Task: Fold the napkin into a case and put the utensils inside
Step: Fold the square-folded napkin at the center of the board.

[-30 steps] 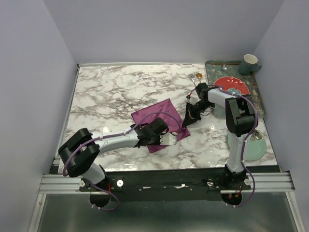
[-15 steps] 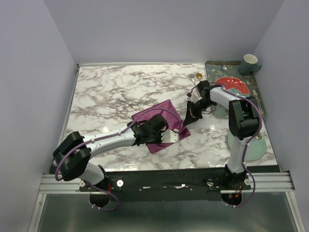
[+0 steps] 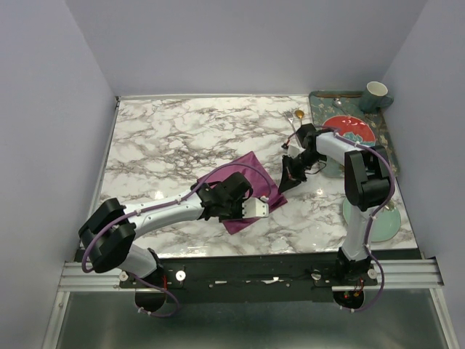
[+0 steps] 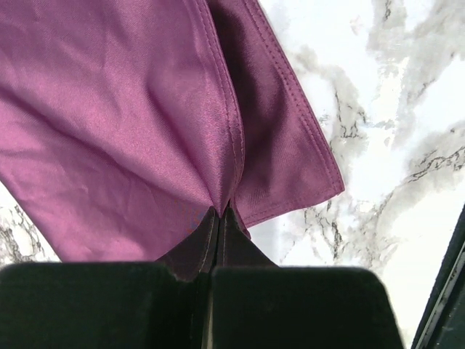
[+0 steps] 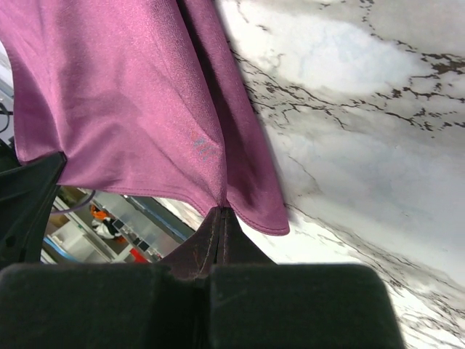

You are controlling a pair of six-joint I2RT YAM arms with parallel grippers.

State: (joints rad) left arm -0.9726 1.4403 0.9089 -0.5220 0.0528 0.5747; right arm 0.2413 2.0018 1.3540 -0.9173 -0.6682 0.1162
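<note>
1. Top external view: the plum-purple napkin [image 3: 249, 166] lies mid-way across the marble table [image 3: 160, 145], between the two arms. It is creased and loosely doubled, not yet a narrow case.
2. Left wrist view: the left gripper [image 4: 220, 218] has its jaws pressed together on a small pinch of the cloth's near edge. Creases fan out from that pinch, and a hemmed lower layer shows just beside it, so the grip seems to take the upper layer.
3. Right wrist view: the right gripper [image 5: 221, 215] also pinches satin, at an edge. The cloth here hangs clear of the marble, and the room is visible beneath it.
4. Holding two separate edges probably serves to keep the slippery satin taut, so that a flap can be carried over without bunching.
5. A gold utensil [image 3: 298, 115] lies on the marble just beside the green tray [image 3: 317, 98], well apart from the napkin. I cannot tell whether it is the spoon, and I find no fork.
6. Judging by this, folding is in hand and loading the utensils is not yet begun.
</note>
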